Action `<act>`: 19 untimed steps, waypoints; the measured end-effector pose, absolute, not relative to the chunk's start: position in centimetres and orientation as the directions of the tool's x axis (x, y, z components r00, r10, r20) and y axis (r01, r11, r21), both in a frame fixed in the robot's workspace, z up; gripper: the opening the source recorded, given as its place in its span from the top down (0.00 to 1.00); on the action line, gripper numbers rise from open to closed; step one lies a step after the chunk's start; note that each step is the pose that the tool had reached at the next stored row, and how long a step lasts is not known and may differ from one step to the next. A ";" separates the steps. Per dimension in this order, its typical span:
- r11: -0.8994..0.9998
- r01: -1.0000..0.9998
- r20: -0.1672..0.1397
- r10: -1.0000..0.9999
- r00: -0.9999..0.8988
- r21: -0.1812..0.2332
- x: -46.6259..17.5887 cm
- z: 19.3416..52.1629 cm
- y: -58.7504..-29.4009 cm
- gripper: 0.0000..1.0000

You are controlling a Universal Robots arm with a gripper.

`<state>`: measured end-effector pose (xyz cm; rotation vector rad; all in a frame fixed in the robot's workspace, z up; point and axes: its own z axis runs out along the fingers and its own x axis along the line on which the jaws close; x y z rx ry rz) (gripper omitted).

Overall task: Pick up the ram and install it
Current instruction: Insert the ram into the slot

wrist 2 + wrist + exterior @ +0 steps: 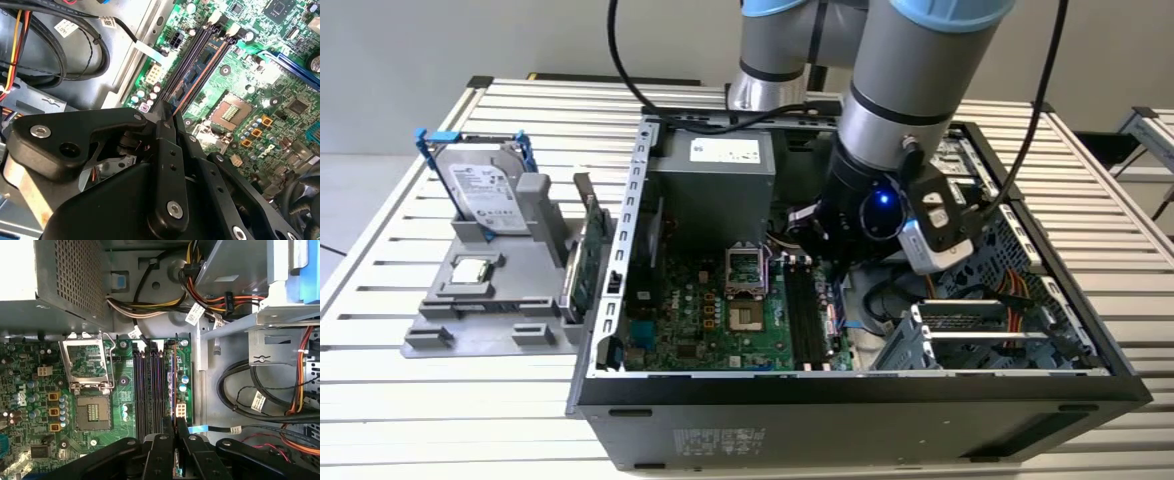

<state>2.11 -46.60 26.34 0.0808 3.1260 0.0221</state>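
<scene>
One stick is all this job concerns, and the ram [173,385] sits pinched in the hand [175,432]. In the first wrist view I see it edge-on, a thin line [197,80] running out from between the clenched fingers. It lies along the row of memory slots [147,390], over the slot on the side nearest the blue-tagged cable and the bare metal floor of the case. I cannot tell whether its lower edge is touching that slot or only hanging just above it.

In the exterior view the hand [817,232] is down inside the open computer case [854,400], above the far end of the slots, with the arm leaning in from the far side. The motherboard [30,405] spreads around the slots, with the open processor socket [87,365] just beside them and the power supply [720,190] at the far wall. Bundled cables [240,390] loop through the bay next to the board, apart from the stick.

Outside the case, toward the exterior view's left, a grey holder [480,320] on the slatted bench [454,420] carries a hard drive [487,195] standing upright and a green expansion card [594,265] on edge against the case wall.

By my reading the pick-up is done: the stick is off the holder and in my grasp. The install is not finished, since the hand is clamped on the stick. I see nothing that shows it pressed home or the slot's end clips closed.
</scene>
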 end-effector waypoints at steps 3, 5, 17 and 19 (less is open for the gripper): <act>0.999 0.051 -0.014 0.051 -0.999 0.014 2.1 26.1 -46.6 1.00; 0.999 0.051 -0.014 0.051 -0.999 0.014 2.1 25.9 -46.6 1.00; 0.999 0.046 -0.014 0.046 -0.999 0.014 2.1 25.3 -46.6 1.00; 0.999 0.046 -0.014 0.046 -0.999 0.014 2.1 25.3 -46.6 1.00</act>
